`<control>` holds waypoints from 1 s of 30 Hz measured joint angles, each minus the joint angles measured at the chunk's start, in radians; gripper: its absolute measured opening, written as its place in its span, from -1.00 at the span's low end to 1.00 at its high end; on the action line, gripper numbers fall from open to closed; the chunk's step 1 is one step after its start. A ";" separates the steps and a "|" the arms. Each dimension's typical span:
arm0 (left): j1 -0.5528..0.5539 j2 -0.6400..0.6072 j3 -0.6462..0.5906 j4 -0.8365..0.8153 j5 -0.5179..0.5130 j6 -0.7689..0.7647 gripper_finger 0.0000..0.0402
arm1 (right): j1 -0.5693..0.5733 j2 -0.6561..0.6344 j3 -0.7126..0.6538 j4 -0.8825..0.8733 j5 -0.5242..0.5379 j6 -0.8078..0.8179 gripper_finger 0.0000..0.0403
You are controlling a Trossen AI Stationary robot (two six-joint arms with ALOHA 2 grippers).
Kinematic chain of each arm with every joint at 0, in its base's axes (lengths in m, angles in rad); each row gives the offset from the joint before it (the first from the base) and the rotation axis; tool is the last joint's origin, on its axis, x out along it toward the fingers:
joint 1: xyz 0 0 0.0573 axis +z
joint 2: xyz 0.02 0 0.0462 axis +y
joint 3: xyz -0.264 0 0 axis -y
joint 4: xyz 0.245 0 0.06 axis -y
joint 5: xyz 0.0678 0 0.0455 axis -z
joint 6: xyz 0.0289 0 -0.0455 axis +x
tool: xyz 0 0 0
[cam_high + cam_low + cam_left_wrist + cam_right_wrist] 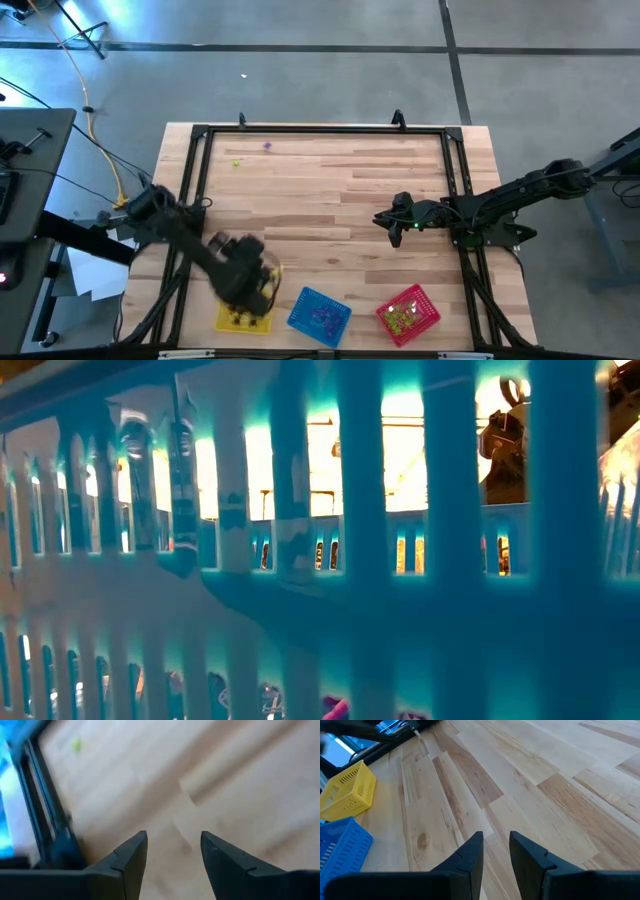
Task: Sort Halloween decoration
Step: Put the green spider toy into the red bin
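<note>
Overhead sees all; low view (table-level) faces blue basket mesh.

- No text, label, brand, number or sign can be read in any of the four views.
- The yellow basket, blue basket and red basket carry no legible marking.
- The wooden surface bears no print.
- The papers on the floor beside it are too small to read.
</note>
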 joint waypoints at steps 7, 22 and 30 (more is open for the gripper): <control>0.285 -0.181 -0.254 0.296 -0.082 0.410 -0.09 | 0.000 0.000 0.000 -0.001 0.000 0.000 -0.55; 0.848 -0.659 -0.749 0.753 -0.014 0.826 -0.09 | 0.000 0.000 0.000 -0.003 0.000 0.000 -0.55; 1.137 -0.633 -0.787 0.866 0.139 1.031 -0.09 | 0.000 0.000 0.000 -0.007 0.000 0.000 -0.55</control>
